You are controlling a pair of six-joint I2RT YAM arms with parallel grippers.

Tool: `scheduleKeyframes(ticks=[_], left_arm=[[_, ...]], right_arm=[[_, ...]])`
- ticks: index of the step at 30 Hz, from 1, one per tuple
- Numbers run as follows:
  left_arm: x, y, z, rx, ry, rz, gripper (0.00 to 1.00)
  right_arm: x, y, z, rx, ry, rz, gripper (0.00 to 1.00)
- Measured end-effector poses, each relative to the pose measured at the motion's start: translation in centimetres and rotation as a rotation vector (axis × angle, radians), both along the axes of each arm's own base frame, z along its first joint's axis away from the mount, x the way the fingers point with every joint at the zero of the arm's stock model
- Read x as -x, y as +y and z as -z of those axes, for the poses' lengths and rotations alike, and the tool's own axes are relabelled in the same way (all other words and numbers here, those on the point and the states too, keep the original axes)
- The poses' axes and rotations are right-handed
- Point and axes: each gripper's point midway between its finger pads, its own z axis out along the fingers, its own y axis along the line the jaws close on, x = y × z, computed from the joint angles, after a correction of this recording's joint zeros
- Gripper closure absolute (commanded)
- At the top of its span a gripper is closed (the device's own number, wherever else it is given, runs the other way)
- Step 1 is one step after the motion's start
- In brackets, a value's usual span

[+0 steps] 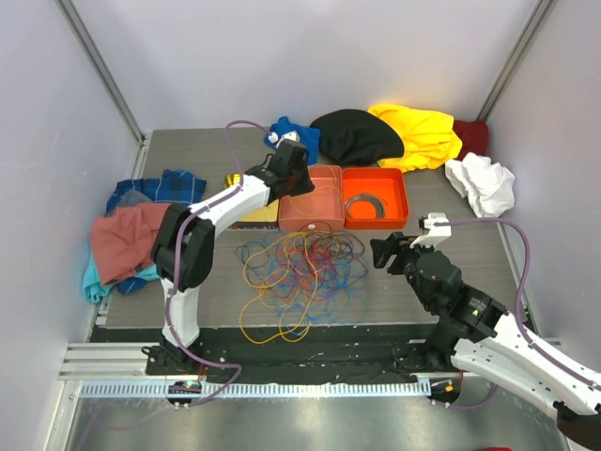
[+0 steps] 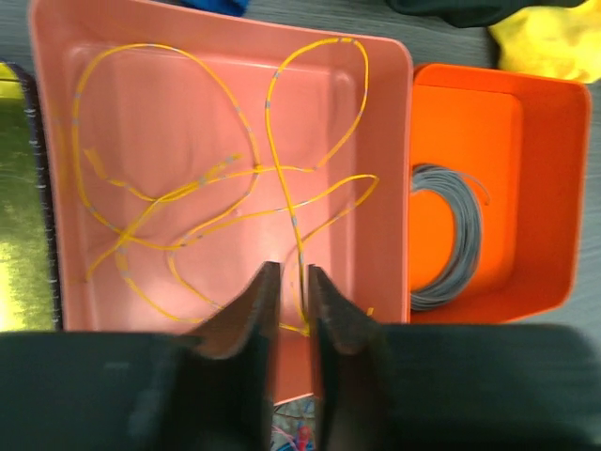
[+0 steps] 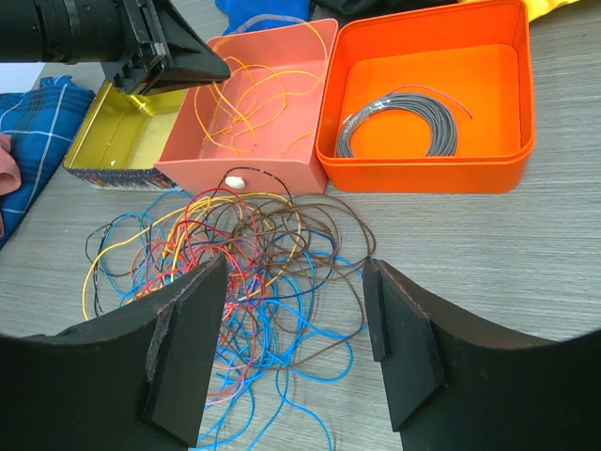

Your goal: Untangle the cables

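Observation:
The cables (image 1: 300, 272) lie in a loose tangle of blue, red, orange, yellow and brown loops on the table, also in the right wrist view (image 3: 244, 263). A yellow cable (image 2: 269, 113) lies loose inside the pink tray (image 1: 324, 211), also in the right wrist view (image 3: 249, 94). My left gripper (image 1: 302, 178) hovers over the tray, jaws a narrow gap apart and holding nothing. My right gripper (image 1: 380, 252) is wide open and empty above the table just right of the tangle.
An orange tray (image 1: 399, 216) with a grey coiled ring (image 1: 364, 204) stands right of the pink tray. A gold tin (image 3: 122, 132) stands to its left. Clothes lie around: red (image 1: 127, 240) and plaid at left, black (image 1: 355, 136), yellow (image 1: 418, 132) and white (image 1: 481, 183) at back right.

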Motion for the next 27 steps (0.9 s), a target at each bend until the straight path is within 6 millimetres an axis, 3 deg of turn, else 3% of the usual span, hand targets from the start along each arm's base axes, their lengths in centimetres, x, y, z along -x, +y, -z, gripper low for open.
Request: scheduleKeyframes(ticks=[2, 5, 9, 14, 17, 20, 22, 24, 27], left_arm=[[-0.1, 0.5, 0.2, -0.032, -0.001, -0.010, 0.44], [-0.4, 1.4, 0.1, -0.071, -0.022, -0.031, 0.35], [-0.7, 2.8, -1.2, -0.122, -0.060, -0.059, 0.32], [0.0, 4.5, -6.1, -0.128, -0.148, -0.091, 0.37], [2.5, 6.4, -10.1, -0.085, -0.212, -0.114, 0.41], [7.1, 8.8, -11.8, -0.033, -0.236, -0.137, 0.44], [10.4, 9.9, -10.9, -0.005, -0.220, -0.140, 0.44], [13.9, 10.5, -8.1, 0.008, -0.164, -0.127, 0.44], [17.8, 10.9, -2.0, -0.024, -0.042, -0.098, 0.46]], right_arm=[[0.0, 0.0, 0.0, 0.001, 0.001, 0.000, 0.33], [0.0, 0.0, 0.1, 0.002, 0.002, 0.000, 0.32], [0.0, -0.1, 0.1, 0.004, 0.004, 0.000, 0.32], [0.0, 0.0, 0.1, 0.004, 0.004, 0.000, 0.33], [0.0, 0.0, 0.2, 0.003, 0.005, 0.000, 0.32], [0.0, 0.0, 0.5, -0.001, 0.008, 0.004, 0.33], [0.0, 0.0, 1.1, 0.002, 0.015, 0.006, 0.33], [0.0, 0.0, 1.7, 0.004, 0.024, 0.007, 0.33], [-0.2, 0.3, 2.1, 0.004, 0.033, 0.007, 0.33]])
